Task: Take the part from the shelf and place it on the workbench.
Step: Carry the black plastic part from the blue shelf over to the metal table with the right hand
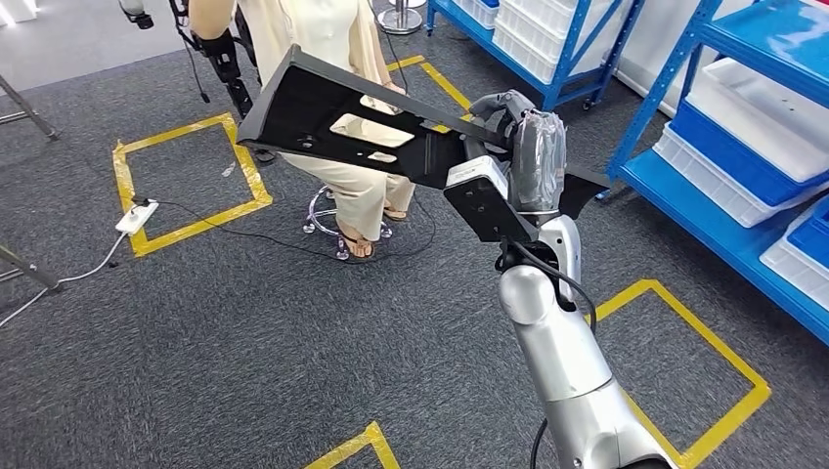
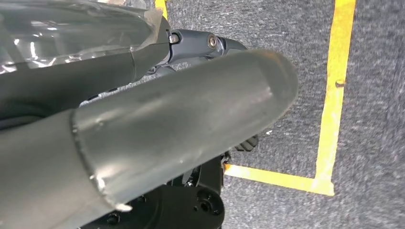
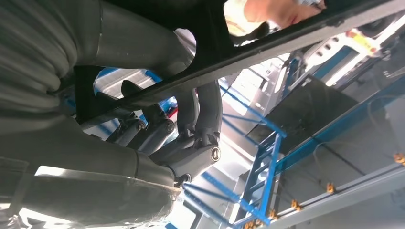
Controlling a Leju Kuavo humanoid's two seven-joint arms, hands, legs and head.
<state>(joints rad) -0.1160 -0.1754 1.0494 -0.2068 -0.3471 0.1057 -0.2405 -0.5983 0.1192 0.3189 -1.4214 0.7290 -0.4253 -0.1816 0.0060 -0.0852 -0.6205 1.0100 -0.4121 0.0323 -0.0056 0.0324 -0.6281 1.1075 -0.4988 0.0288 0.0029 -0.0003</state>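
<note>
The part (image 1: 342, 117) is a large flat black panel with several cut-outs. My right hand (image 1: 518, 127) grips it at its right end and holds it up in the air, tilted, over the grey carpet. From the right wrist camera, the part's black edge (image 3: 286, 43) runs across the picture, with my right hand's (image 3: 181, 143) dark fingers curled around it. My left hand (image 2: 181, 124) hangs over the floor; its thick grey thumb is stretched out and nothing is in it.
A blue shelf (image 1: 704, 186) with white and blue bins (image 1: 743, 147) stands on the right. A person (image 1: 332, 29) sits on a stool (image 1: 327, 210) just behind the part. Yellow tape squares (image 1: 186, 186) and a power strip (image 1: 135, 217) mark the carpet.
</note>
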